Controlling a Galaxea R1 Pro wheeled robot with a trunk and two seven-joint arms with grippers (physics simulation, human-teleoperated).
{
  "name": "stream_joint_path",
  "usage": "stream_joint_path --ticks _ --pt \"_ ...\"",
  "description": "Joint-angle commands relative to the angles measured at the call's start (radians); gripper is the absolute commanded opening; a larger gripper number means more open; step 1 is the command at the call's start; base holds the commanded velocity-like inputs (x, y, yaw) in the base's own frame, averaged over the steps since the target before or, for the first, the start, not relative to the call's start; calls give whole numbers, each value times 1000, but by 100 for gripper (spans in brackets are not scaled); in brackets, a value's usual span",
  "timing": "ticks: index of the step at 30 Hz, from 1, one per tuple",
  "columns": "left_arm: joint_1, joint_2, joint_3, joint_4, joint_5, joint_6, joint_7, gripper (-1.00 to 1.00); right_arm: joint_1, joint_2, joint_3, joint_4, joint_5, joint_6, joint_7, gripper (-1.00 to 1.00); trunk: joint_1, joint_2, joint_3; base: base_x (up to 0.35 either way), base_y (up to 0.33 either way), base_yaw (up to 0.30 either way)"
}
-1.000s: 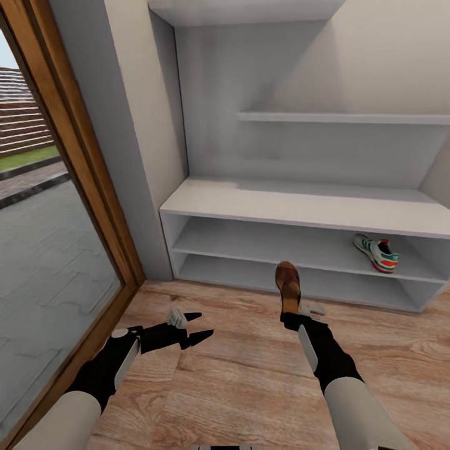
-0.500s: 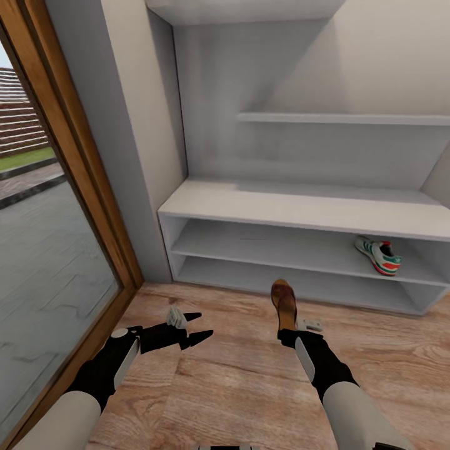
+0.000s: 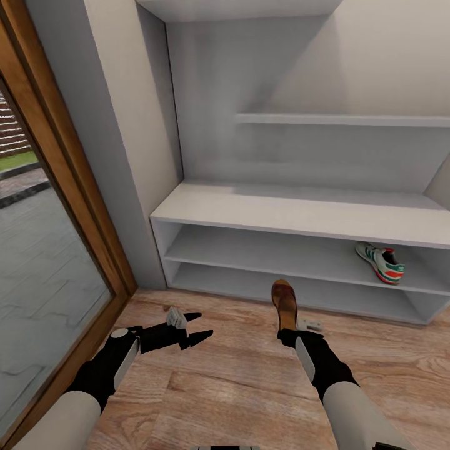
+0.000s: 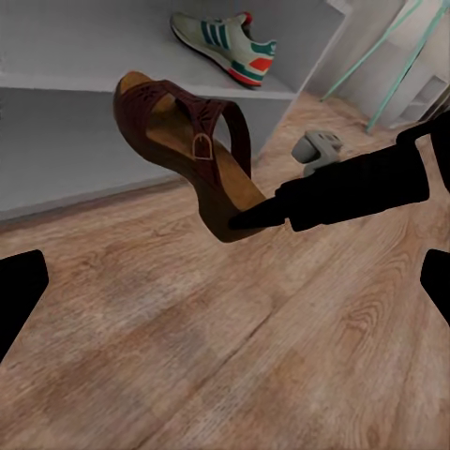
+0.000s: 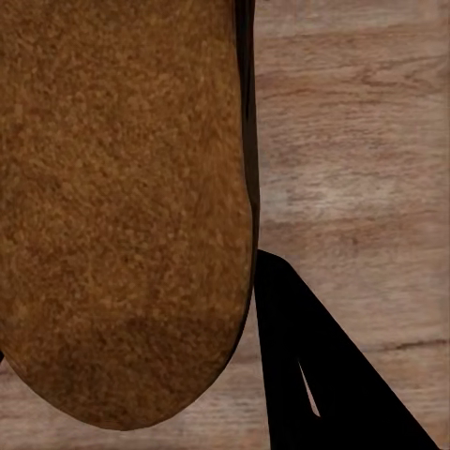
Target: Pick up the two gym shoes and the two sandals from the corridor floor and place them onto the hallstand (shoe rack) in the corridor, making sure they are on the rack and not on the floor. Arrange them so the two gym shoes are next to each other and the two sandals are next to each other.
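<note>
My right gripper (image 3: 289, 331) is shut on the heel of a brown sandal (image 3: 284, 301), holding it toe-forward just above the corridor floor (image 3: 237, 387), in front of the hallstand (image 3: 300, 215). In the left wrist view the sandal (image 4: 183, 141) hangs tilted, its wide strap and buckle showing. In the right wrist view its tan sole (image 5: 122, 206) lies against one black finger (image 5: 319, 375). One gym shoe (image 3: 381, 262), white with green stripes and a red heel, lies on the hallstand's middle shelf at the right; it shows as a gym shoe (image 4: 225, 42) behind the sandal. My left gripper (image 3: 205, 325) hovers open and empty over the floor.
A wood-framed glass door (image 3: 56, 237) runs along the left, with a grey wall pier (image 3: 125, 156) between it and the hallstand. A floating shelf (image 3: 337, 119) hangs above the wide bench. Open wood flooring lies between my arms and the hallstand's lower shelf (image 3: 237, 284).
My right gripper, still holding the sandal, dropped a little lower and nearer to me. The camera then shifted, sliding the hallstand slightly in the picture. My left arm has stayed put.
</note>
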Motion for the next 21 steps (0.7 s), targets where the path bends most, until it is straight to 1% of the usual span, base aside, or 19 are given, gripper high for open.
stream_joint_path --ticks 1,3,8,15,17,21 --pt "0 1 -4 0 10 10 -1 100 0 1 -3 -2 -4 5 -6 -100 0 0 -1 5 -2 0" --pt "0 1 -4 0 10 10 -1 100 0 -1 -4 -7 -4 5 -6 -100 0 0 -1 3 -1 0" --pt "0 1 -4 0 10 10 -1 100 0 0 -5 -72 -4 10 -7 -100 0 0 -1 0 0 0" --pt "0 1 -4 0 10 10 -1 100 0 0 -5 -86 -4 13 -7 -100 0 0 -1 11 -1 0" --pt "0 1 -4 0 10 10 -1 100 0 0 -5 -86 -5 13 -6 -100 0 0 -1 136 -59 0" --pt "0 -3 -7 13 11 11 -1 100 0 0 -5 -86 -5 13 -6 -100 0 0 -1 250 -163 0"
